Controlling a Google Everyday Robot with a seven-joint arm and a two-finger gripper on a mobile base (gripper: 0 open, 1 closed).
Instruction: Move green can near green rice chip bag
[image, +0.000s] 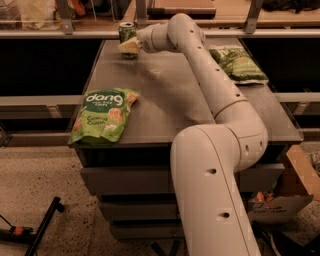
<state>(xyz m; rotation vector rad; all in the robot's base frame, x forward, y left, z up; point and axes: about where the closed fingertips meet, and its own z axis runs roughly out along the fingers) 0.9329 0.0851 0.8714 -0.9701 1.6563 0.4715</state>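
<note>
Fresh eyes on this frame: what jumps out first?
The big white robot arm dominates, stretching from the near right foreground across the grey table to its far left corner, where the gripper sits right at the small slim green can. Next is the bright light-green "dang" rice chip bag lying flat at the table's near left edge, well apart from the can. A darker green bag lies at the far right.
</note>
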